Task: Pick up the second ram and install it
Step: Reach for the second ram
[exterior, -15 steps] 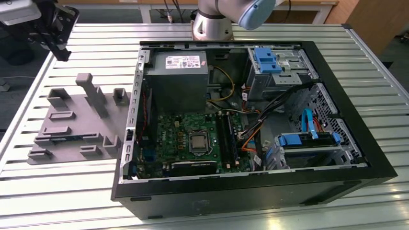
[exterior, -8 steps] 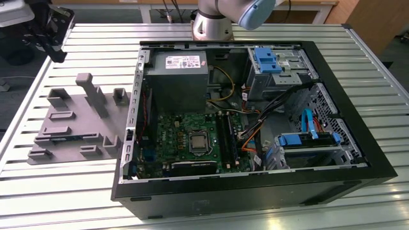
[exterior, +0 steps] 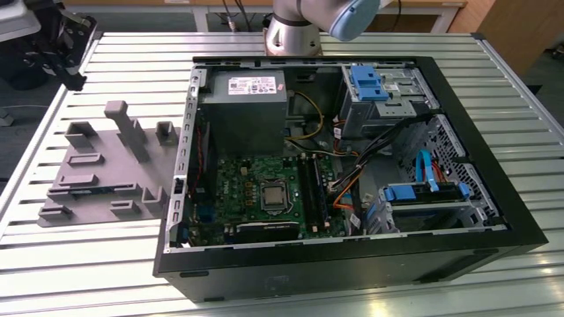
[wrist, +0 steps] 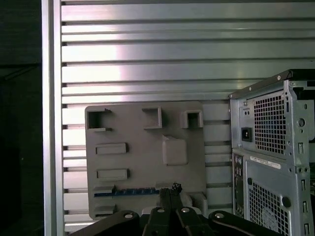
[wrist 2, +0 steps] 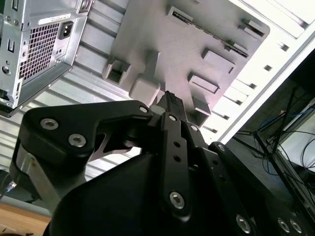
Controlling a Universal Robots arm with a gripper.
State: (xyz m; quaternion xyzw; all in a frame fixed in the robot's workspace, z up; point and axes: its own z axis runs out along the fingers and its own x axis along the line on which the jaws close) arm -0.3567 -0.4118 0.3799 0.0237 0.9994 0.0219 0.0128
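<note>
**A:** Where is the second ram [wrist: 128, 191] sitting?

**B:** It is standing on edge in a long slot of the grey fixture [wrist: 142, 162]; it is running along the side of the fixture opposite the three open brackets [wrist: 152, 118]; it is showing as a dark strip with a bluish edge, and nothing is touching it.

**A:** And the gripper [wrist: 171, 189]?

**B:** It is hanging above the fixture, well apart from it; its fingers [wrist: 161, 212] are pressing together with nothing between them; in the first wrist view the tips are lining up over the fixture's edge, just beside the ram's slot.

**A:** What else is standing on the fixture?

**B:** A tall upright block [exterior: 126, 129] is rising near the brackets; low rectangular blocks [wrist: 112, 148] are sitting between the brackets and the ram.

**A:** And around the fixture?

**B:** It is lying flat on a slatted metal table [exterior: 123, 271]; an open black computer case [exterior: 352, 267] is lying just beside the fixture, on the exterior view's right of it; inside, a green motherboard [exterior: 255, 191] is facing up in the part of the case nearest the fixture; long black slots [exterior: 310, 188] are running along the motherboard's side away from the fixture; a grey power supply [exterior: 245, 105] is sitting beside the motherboard; the arm's base [exterior: 294, 33] is standing beyond the case, well apart from the fixture.
</note>
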